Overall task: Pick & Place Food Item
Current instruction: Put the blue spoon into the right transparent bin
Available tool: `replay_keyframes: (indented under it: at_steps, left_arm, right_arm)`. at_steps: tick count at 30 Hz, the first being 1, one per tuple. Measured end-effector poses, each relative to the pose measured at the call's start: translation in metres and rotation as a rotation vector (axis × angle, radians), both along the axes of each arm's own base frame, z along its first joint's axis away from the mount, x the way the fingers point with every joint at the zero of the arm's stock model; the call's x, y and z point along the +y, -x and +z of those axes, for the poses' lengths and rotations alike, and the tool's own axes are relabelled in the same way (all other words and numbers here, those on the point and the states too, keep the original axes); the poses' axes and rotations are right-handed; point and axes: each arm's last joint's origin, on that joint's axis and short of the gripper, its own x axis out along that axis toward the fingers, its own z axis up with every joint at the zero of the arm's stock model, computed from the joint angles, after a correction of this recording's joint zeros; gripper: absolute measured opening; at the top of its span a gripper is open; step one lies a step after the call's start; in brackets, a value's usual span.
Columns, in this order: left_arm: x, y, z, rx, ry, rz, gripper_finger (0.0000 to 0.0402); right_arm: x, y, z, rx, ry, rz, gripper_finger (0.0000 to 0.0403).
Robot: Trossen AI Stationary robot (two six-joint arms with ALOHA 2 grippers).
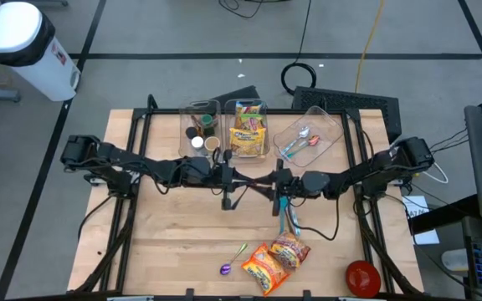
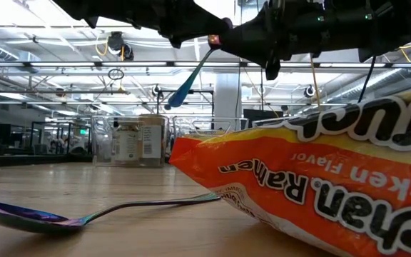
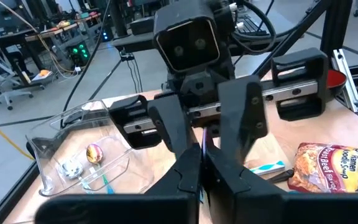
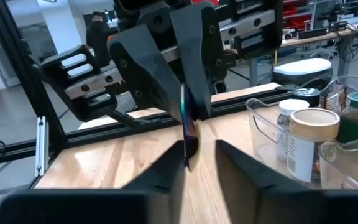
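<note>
Two orange ramen packets (image 1: 274, 261) lie flat near the table's front edge and fill the low view's right (image 2: 320, 193). Above the table's middle my two grippers face each other. My left gripper (image 1: 231, 180) is shut on a thin blue-sheened metal utensil (image 4: 185, 124). My right gripper (image 1: 276, 184) is open by a narrow gap, with its fingers (image 4: 166, 165) on either side of the utensil's blade-thin edge. Another ramen packet (image 1: 249, 130) stands in a clear bin at the back. My left gripper pinches the utensil (image 3: 202, 146) between its two fingers, which lie level and point toward the table's right. The utensil slants down below the hold (image 2: 188, 82), clear of the table. My right gripper stands close around it; I cannot tell whether a finger touches it.
At the back stand clear bins, one with jars (image 1: 201, 130) and one with cutlery (image 1: 308, 138). A rainbow-sheened spoon (image 1: 233, 259) lies left of the packets, a teal utensil (image 1: 289, 216) behind them, and a red bowl (image 1: 362, 276) at the front right.
</note>
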Motion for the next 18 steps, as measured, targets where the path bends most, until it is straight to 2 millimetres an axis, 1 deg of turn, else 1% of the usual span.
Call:
replay_keyframes:
  at_steps: [3, 4, 5, 7, 10, 12, 15, 18]
  left_arm:
    - [0.000, 0.000, 0.000, 0.000, 0.013, 0.002, 0.0019]
    - [0.000, 0.000, 0.000, -0.001, 0.019, 0.005, 0.0017]
    - [0.000, 0.000, 0.000, -0.001, 0.019, 0.010, 0.0014]
    - [0.001, 0.000, 0.000, -0.001, 0.019, 0.015, 0.0007]
    - [0.001, 0.000, 0.000, -0.002, 0.023, 0.018, 0.0007]
    - [0.000, 0.000, 0.000, -0.003, 0.028, 0.018, 0.0021]
    - [-0.002, 0.000, 0.003, -0.034, 0.042, 0.018, 0.0058]
    - [-0.009, 0.005, 0.018, -0.106, 0.039, 0.011, 0.0108]
  right_arm:
    - [0.000, 0.000, 0.000, 0.000, 0.000, 0.000, 0.0027]
    - [0.000, 0.000, 0.000, 0.001, 0.001, -0.003, 0.0015]
    - [0.000, 0.000, 0.000, 0.001, 0.004, -0.003, 0.0010]
    - [0.000, 0.000, 0.000, 0.001, 0.000, -0.006, 0.0013]
    - [0.000, 0.000, 0.000, 0.001, 0.000, -0.003, 0.0012]
    - [0.000, 0.000, 0.000, 0.001, 0.001, -0.004, 0.0006]
    - [0.000, 0.000, 0.000, -0.001, 0.000, 0.001, 0.0003]
    - [0.001, 0.000, -0.002, 0.020, 0.004, 0.013, 0.0001]
